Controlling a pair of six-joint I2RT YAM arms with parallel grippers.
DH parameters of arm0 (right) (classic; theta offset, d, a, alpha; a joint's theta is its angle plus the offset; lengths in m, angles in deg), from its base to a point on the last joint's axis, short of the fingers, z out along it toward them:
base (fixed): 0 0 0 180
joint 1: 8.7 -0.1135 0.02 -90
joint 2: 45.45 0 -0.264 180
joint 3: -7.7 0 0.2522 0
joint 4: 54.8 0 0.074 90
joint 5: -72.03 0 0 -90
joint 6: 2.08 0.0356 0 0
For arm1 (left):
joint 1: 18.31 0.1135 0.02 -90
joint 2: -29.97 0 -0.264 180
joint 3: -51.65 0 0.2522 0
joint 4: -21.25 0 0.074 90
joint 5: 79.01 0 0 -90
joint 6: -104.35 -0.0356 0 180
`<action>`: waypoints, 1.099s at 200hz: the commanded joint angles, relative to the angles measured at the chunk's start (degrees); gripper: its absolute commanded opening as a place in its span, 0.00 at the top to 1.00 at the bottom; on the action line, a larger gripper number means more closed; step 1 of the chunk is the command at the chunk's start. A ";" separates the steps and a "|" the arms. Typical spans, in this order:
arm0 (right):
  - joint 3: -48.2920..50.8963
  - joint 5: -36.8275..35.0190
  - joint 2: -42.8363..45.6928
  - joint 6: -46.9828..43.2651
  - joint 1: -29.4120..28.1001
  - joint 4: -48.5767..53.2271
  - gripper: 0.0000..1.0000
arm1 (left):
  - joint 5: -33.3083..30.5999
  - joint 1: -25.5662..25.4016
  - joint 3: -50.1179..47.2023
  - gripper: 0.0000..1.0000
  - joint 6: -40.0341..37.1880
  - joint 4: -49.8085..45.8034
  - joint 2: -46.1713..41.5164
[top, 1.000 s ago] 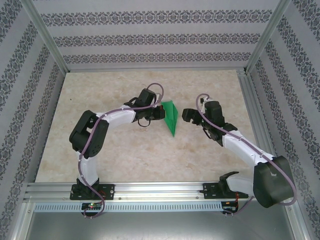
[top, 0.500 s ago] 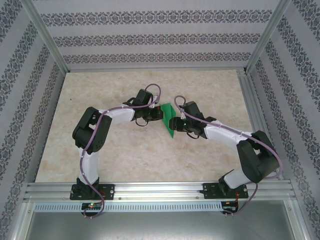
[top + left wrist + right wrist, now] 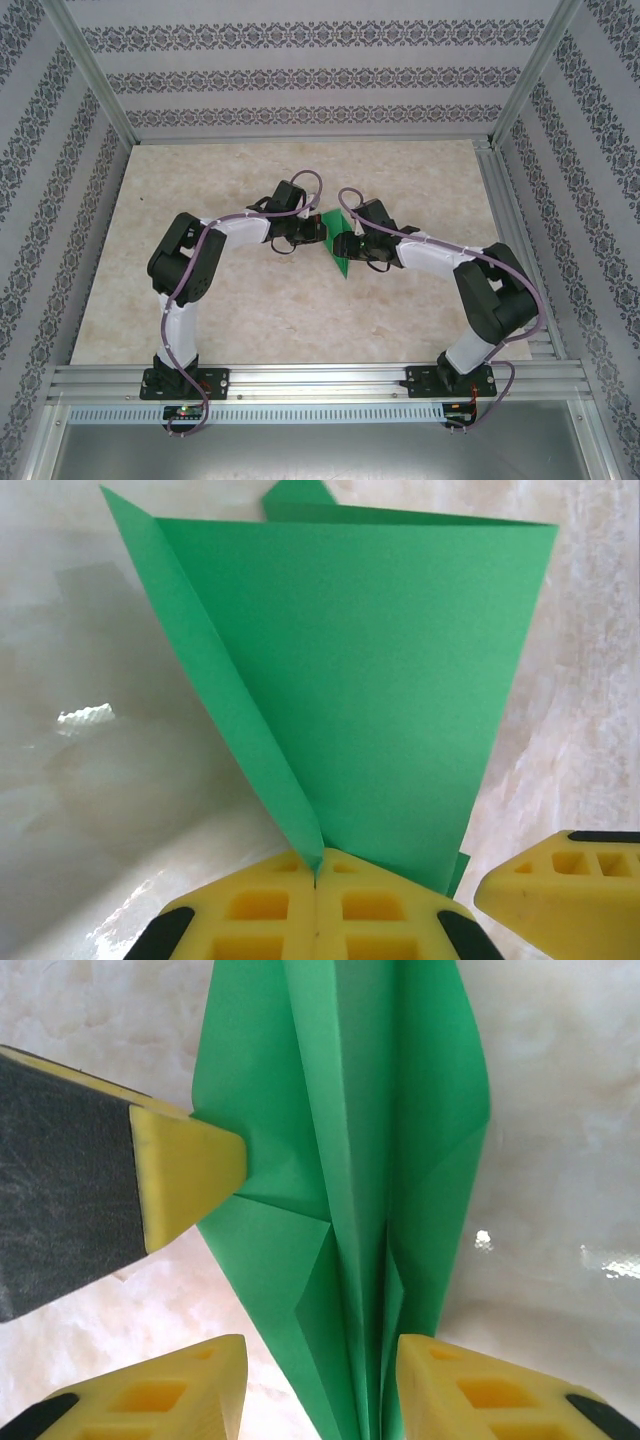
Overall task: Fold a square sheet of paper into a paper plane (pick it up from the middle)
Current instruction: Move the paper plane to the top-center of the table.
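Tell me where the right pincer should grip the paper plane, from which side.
Grip the paper plane at its layered centre fold, which sits between the open fingers of the right pincer. Come from opposite the left pincer, which pinches the other wing; closing across the crease should catch every layer.

Paper plane (image 3: 360,680): thin green paper, matt and smooth. Creases are sharp, and the layers stand up in a partly open fold between the fingers of the right end effector (image 3: 320,1348).
Left end effector (image 3: 315,882): yellow plastic fingers, satin finish, moulded with square recesses. One finger face carries a black matt pad (image 3: 60,1190), faintly scuffed.
Tabletop (image 3: 90,780) beneath both end effectors: pale marbled surface, smooth and glossy, with glare patches.
Arm shells (image 3: 235,232) behind the end effectors: white and black plastic, semi-gloss.
Rails (image 3: 320,378): bare brushed aluminium.
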 commanded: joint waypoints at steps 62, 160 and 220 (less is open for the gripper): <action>-3.13 1.05 -4.04 -0.96 -1.18 0.34 0.55 | 1.18 0.68 -0.22 1.00 0.02 2.08 1.77; -6.00 -6.46 -7.28 -2.23 -3.02 4.71 0.71 | 0.66 1.20 -0.91 0.95 0.00 1.73 1.27; -8.49 -11.86 -9.44 -2.49 -4.94 8.27 0.76 | -1.63 2.55 -3.54 0.80 -0.97 0.04 -1.24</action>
